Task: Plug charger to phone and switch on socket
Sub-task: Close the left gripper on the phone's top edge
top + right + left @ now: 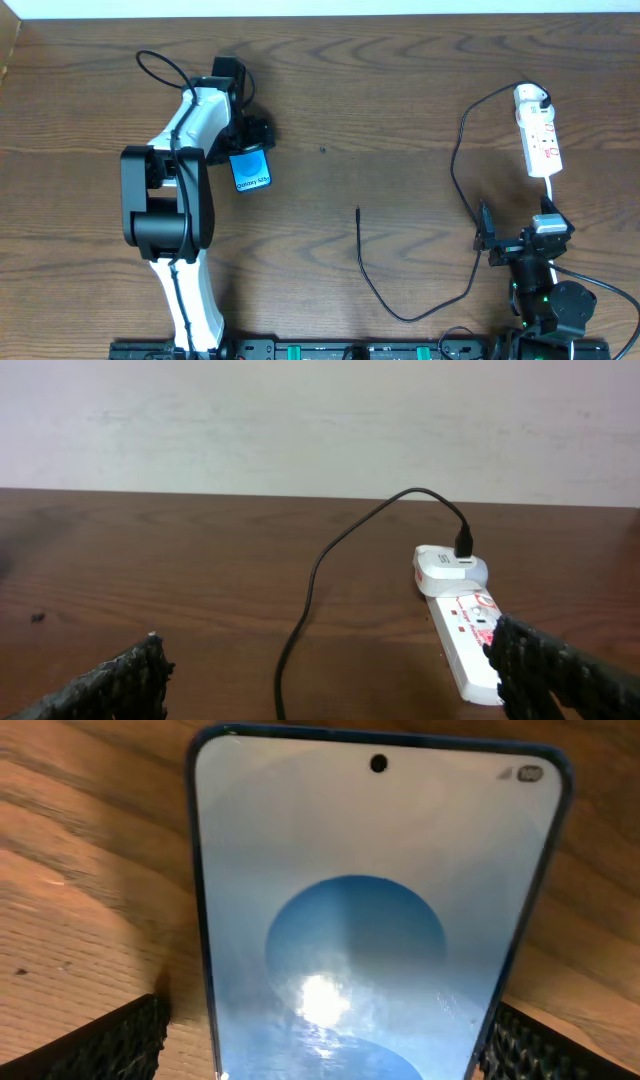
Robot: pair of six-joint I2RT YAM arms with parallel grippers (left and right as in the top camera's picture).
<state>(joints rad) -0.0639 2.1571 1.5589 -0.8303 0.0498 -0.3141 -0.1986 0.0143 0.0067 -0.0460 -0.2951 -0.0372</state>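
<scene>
The phone (251, 170) lies screen up on the table, its blue screen with a round blob filling the left wrist view (370, 870). My left gripper (243, 143) (325, 1055) is open with a finger on each side of the phone. There is a gap at the left finger, and the right finger is close to the phone's edge. The charger cable (400, 316) (310, 590) runs from its loose tip (358, 211) to the white adapter (530, 97) (450, 568), which is plugged into the socket strip (542, 142) (468, 640). My right gripper (515, 238) (335, 695) is open and empty just short of the strip.
The wooden table (380, 120) ends at a pale wall at the back (300, 420). The robots' bases and thicker cables sit along the front edge (330, 350).
</scene>
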